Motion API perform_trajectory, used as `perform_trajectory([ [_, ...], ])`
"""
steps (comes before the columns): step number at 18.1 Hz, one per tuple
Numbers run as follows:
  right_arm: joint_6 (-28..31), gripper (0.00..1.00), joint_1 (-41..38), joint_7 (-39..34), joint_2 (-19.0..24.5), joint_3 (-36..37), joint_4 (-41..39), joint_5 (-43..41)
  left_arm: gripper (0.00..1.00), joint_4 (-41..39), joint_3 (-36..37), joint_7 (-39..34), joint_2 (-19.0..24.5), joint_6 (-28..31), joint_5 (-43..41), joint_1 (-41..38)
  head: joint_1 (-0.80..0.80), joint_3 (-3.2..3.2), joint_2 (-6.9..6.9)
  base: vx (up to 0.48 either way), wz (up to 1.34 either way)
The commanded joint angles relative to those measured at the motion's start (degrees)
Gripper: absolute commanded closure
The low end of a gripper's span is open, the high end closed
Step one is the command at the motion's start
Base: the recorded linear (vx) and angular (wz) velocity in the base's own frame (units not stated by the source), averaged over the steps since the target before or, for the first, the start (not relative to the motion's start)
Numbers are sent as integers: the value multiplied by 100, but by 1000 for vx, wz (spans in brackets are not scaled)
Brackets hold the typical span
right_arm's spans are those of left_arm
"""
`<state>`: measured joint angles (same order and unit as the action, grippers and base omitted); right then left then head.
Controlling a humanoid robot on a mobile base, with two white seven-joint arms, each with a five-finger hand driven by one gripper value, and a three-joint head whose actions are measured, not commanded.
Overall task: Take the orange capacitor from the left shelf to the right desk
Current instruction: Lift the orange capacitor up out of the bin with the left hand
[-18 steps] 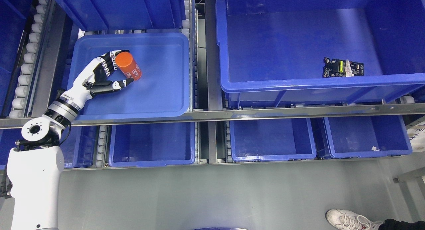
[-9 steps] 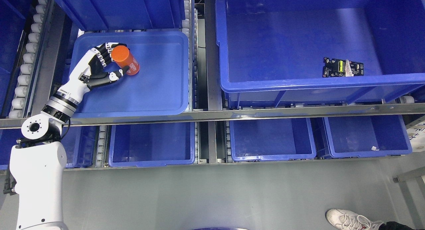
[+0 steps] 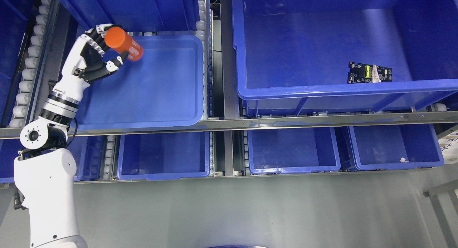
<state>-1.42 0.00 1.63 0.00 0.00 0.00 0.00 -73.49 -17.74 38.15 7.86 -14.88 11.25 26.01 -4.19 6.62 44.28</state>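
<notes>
The orange capacitor (image 3: 123, 45), a cylinder with white print, is lifted above the far left corner of the shallow blue tray (image 3: 161, 97) on the left shelf. My left hand (image 3: 103, 51) is shut on it, fingers wrapped behind its top and the thumb pressing from below. The capacitor tilts with its flat end toward the upper left. The left arm rises from the lower left corner. No right arm shows.
A large deep blue bin (image 3: 322, 94) at the right holds a small circuit board (image 3: 369, 73). A metal shelf rail (image 3: 250, 123) crosses the picture, with several blue bins (image 3: 164, 155) on the shelf below. White rollers (image 3: 30, 58) line the left side. Grey floor lies at the bottom.
My left hand has raised the capacitor off the tray floor and carried it up and to the left. A person's white shoe at the lower right has left the picture.
</notes>
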Motion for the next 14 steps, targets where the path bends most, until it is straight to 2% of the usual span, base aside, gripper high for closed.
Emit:
perform_trajectory([
  [1,1,0,-114,4,-100,70,-100,26,73,-921,-653,-1471,-686,-582,97,0,0,0,0,0,0],
  [2,1,0,-114,4,-100,70,-100,26,73,-947,-469,-1964,-686,-856,88,-8,0,0,0,0,0],
  [4,1,0,-114,4,-100,70,-100,26,73,-1245,-258,-2433,-686,-902,-17,-78,0,0,0,0,0],
  [7,10,0,-114,4,-100,70,-100,26,73,-1588,-204,-2514,-686,-876,-324,-219,0,0,0,0,0],
  [11,1,0,-114,4,-100,70,-100,26,73,-2151,-81,-2514,-686,-806,-334,-807,0,0,0,0,0],
  [14,1,0,-114,4,-100,70,-100,26,73,-2292,-247,-2505,-686,-832,-334,-1115,0,0,0,1,-9],
])
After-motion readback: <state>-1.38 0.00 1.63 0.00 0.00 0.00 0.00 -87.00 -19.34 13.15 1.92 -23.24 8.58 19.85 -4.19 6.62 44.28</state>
